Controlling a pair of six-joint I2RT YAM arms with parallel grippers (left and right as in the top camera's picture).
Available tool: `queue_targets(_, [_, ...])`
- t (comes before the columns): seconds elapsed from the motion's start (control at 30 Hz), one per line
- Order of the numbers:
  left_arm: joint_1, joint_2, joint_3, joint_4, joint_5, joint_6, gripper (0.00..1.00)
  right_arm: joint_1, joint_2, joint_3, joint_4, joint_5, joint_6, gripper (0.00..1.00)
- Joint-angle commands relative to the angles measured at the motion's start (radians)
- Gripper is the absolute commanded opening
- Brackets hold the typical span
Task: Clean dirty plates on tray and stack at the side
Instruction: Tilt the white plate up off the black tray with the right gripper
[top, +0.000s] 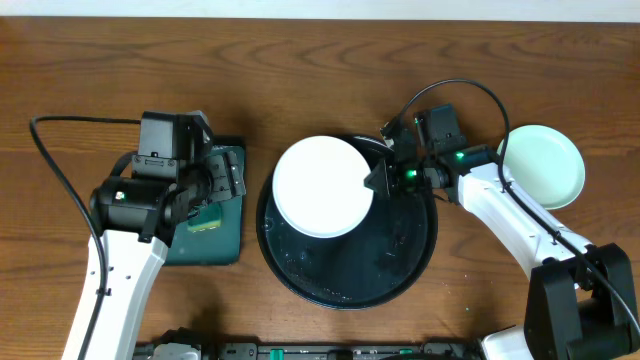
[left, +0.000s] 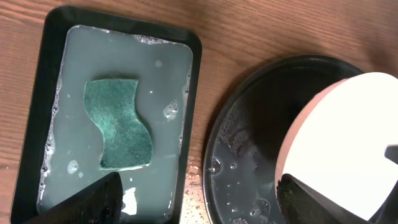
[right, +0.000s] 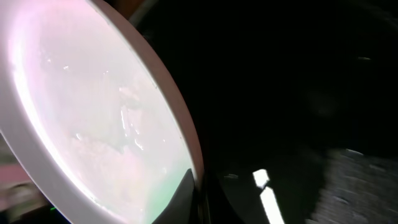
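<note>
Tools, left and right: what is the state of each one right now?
Left tool: open, holding nothing.
Right tool: shut on the rim of the white plate.

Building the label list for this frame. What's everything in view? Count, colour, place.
white plate: 1, white, held over the black tray's upper left part
mint plate: 1 visible, pale mint-green, on the table right of the black tray
black tray: 1, glossy black, round, table centre, wet
green tray: 1, dark green, rectangular, left of the black tray, holding soapy water
sponge: 1, green, lying in the green tray's water
table: 1, brown wood-grain
left gripper: 1, black, open, above the green tray, holding nothing
right gripper: 1, black, shut on the white plate's right edge
</note>
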Motion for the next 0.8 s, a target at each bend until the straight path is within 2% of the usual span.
queue_targets(0.0, [-0.003, 0.006, 0.012, -0.003, 0.005, 0.010, 0.80, 0.002, -0.038, 0.033, -0.053, 0.201, -0.071, 0.02])
queue_targets(0.3, [-0.003, 0.006, 0.012, -0.002, 0.005, 0.010, 0.80, 0.118, -0.205, 0.069, -0.227, 0.693, -0.093, 0.01])
queue_targets(0.53, [-0.003, 0.006, 0.008, -0.002, 0.005, 0.010, 0.80, 0.293, -0.328, 0.086, -0.265, 1.013, -0.183, 0.02])
queue_targets(0.77, [-0.003, 0.006, 0.007, -0.002, 0.005, 0.010, 0.80, 0.459, -0.334, 0.086, -0.283, 1.382, -0.333, 0.01])
